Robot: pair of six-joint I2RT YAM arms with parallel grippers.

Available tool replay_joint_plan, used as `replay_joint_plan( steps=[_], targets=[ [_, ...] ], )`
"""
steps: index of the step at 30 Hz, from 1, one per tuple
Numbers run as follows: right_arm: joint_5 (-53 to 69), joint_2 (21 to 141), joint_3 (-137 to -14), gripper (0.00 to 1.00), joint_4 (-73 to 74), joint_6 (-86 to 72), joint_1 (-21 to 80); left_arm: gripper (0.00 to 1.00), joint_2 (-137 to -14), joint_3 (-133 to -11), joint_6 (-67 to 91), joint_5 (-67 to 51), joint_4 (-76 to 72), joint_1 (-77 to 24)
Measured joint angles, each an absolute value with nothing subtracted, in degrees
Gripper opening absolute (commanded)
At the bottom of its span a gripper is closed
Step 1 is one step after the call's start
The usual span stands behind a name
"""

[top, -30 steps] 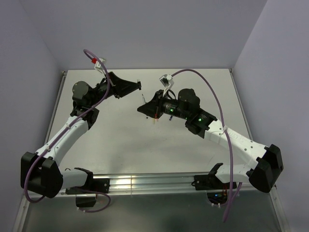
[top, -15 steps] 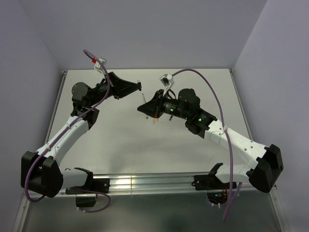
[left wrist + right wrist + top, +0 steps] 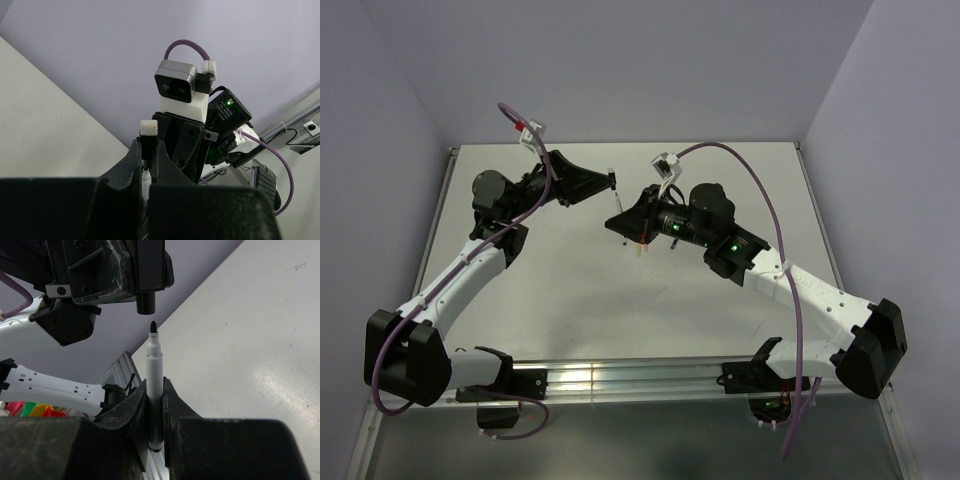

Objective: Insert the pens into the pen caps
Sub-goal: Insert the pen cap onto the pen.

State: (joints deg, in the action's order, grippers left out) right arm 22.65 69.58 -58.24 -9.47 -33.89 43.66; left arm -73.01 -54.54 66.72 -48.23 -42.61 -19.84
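My right gripper (image 3: 155, 387) is shut on a white pen (image 3: 154, 367) with a bare black tip, held upright between the fingers. My left gripper (image 3: 148, 148) is shut on a black pen cap (image 3: 148, 140) with a whitish end. In the right wrist view the cap (image 3: 145, 303) hangs open end down just above the pen tip, a small gap apart and slightly to its left. In the top view the left gripper (image 3: 611, 180) and right gripper (image 3: 621, 220) meet above the table's middle back. Orange and pale pen ends (image 3: 641, 247) show under the right gripper.
The white table (image 3: 570, 290) is walled at the back and both sides. A metal rail (image 3: 640, 375) runs along the near edge between the arm bases. Several bright coloured items (image 3: 30, 410) show at the lower left of the right wrist view.
My left gripper with the cap has shifted slightly right and down, closer to the pen tip. The right arm has barely moved.
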Motion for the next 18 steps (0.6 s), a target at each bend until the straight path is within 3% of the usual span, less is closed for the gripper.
replay_joint_plan(
  steps=[18],
  targets=[
    [21.4,69.1,-58.2,0.00,-9.2,-33.3,43.7,0.00,-74.1,-54.5,66.7,-48.4,-42.7,-20.9]
  ],
)
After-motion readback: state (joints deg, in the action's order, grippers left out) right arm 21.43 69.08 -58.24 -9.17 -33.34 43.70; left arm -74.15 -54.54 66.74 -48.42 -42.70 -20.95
